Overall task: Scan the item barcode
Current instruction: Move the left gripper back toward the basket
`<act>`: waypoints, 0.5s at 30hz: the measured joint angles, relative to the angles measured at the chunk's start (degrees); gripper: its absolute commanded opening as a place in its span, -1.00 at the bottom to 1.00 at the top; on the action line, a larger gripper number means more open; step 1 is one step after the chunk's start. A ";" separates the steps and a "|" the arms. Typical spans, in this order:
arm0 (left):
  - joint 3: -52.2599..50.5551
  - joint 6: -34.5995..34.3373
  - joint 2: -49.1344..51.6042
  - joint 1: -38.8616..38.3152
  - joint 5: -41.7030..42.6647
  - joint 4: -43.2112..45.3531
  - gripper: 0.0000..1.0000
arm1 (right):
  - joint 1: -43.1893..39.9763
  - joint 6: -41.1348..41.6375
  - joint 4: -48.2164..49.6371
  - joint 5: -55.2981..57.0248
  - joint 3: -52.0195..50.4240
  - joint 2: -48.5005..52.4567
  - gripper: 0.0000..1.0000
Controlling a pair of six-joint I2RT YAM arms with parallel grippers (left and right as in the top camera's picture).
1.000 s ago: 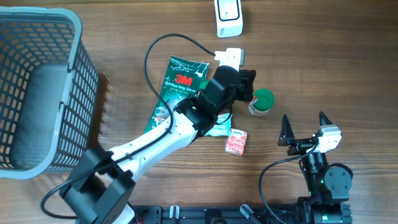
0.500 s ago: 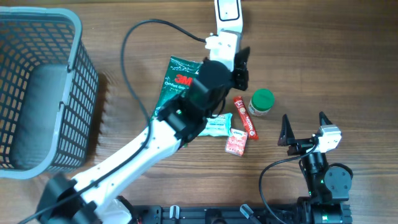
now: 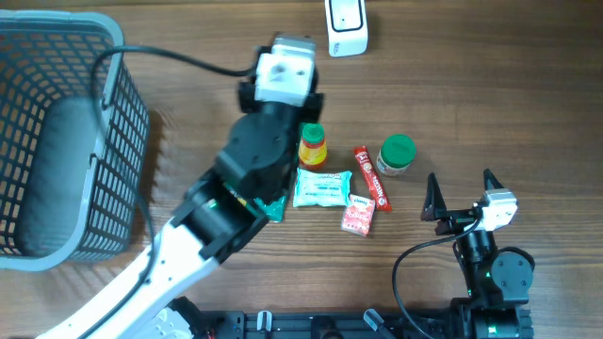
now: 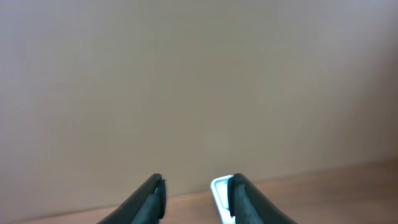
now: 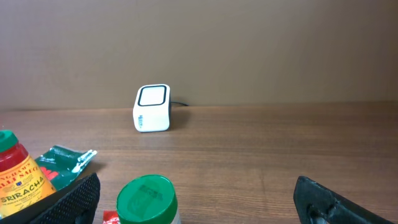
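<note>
The white barcode scanner (image 3: pixel 346 26) stands at the table's back edge; it also shows in the right wrist view as the scanner (image 5: pixel 153 109). My left gripper (image 4: pixel 196 186) is raised and faces the back wall, open, with nothing between its fingers; the scanner (image 4: pixel 219 190) peeks past its right finger. From overhead that gripper shows at the end of the left arm (image 3: pixel 254 151). A sriracha bottle (image 3: pixel 313 146), a white-green packet (image 3: pixel 322 186), a red stick (image 3: pixel 371 177), a pink packet (image 3: pixel 358 215) and a green-lidded jar (image 3: pixel 396 155) rest on the table. My right gripper (image 3: pixel 462 193) stands open beside the jar, empty.
A grey wire basket (image 3: pixel 113 113) fills the left side of the table. A green glove packet (image 3: pixel 273 209) lies mostly hidden under the left arm. A black cable (image 3: pixel 179 58) loops from the left wrist over the basket's corner.
The left arm has lifted and swung left, uncovering the sriracha bottle. Its jaws stand wider apart than before. The right arm has not moved.
</note>
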 measured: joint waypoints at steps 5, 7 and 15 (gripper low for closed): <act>0.90 2.89 -4.39 3.06 -7.63 -10.34 1.00 | -0.02 0.00 0.02 0.00 0.00 0.00 0.99; 1.55 -0.22 -5.86 4.98 -10.05 -20.61 1.00 | 0.00 0.00 0.02 -0.02 0.00 0.00 1.00; 1.38 -18.71 -10.75 6.36 0.35 -59.04 1.00 | 0.00 0.00 0.04 0.00 0.00 0.02 0.99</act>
